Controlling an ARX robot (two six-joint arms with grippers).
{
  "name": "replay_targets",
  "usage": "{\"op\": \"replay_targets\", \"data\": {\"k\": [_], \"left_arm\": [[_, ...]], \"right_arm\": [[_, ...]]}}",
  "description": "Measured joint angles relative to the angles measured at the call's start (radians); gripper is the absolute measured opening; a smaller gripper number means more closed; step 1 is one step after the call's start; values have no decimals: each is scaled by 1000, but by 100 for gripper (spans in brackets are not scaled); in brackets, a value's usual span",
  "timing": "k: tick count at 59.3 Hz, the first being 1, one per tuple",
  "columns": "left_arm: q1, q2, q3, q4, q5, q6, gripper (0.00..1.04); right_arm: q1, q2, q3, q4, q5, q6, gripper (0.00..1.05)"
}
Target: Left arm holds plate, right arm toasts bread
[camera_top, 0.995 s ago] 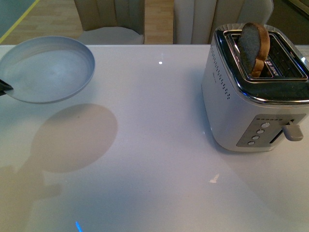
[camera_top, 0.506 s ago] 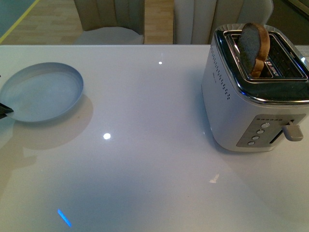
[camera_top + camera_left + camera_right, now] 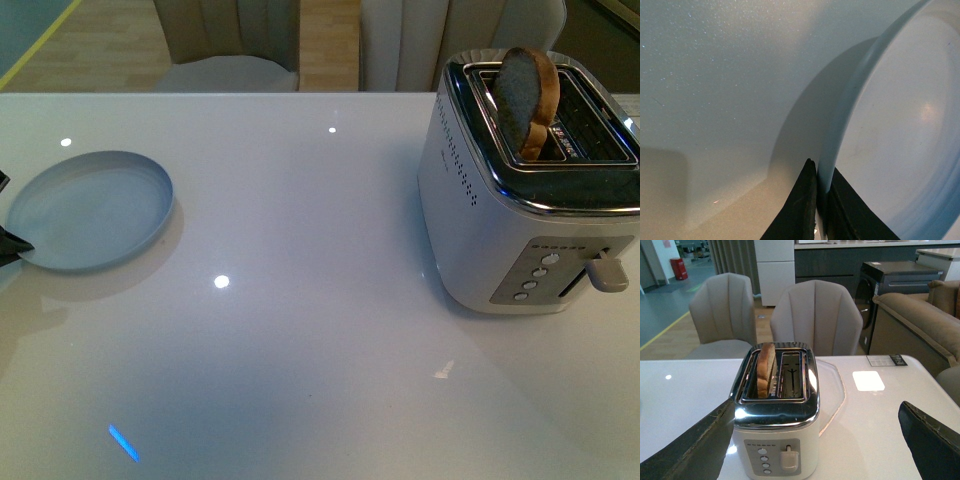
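— What's laid out here?

— A white glossy table (image 3: 320, 340) with a chrome toaster (image 3: 520, 220) on it. Well away from the toaster, right across the table, is the pale blue plate (image 3: 95, 205), low over the surface. From here I can't tell whether it touches the table or hangs just above it.

— And the bread (image 3: 525, 90)?

— In the toaster's nearer slot, leaning, with most of the slice standing proud of the top.

— What are the arms doing?

— The left pincer (image 3: 822, 175) is clamped on the plate's rim, one finger (image 3: 802, 205) outside and one inside. The right pincer (image 3: 817, 407) faces the toaster's front panel from a little way back, spread wide with nothing in it.

— What worries you?

— The plate, mostly. It's held by a thin edge at one spot, so its own weight could swing it down or slide it out of the grip. It also sits far from the toaster, so the slice would have to cross a long stretch. Pinched too lightly, it drops. Squeezed too hard, soft bread tears. Tilted like that, the crust might snag the slot on the way up.
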Motion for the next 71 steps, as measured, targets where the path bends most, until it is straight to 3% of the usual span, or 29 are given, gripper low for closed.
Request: {"op": "replay_targets", "data": {"k": [18,48,52,71], "left_arm": [[2,0,0,-4,2,18,4],[3,-27,-14,-9,11,27,83],[3,-61,-51,6,12,29,98],[-18,-345,-244,101,39,21,98]], "right_arm": [[0,0,0,0,0,0,96],[0,0,0,0,0,0,96],[0,0,0,0,0,0,96],[0,0,0,0,0,0,96]]}}
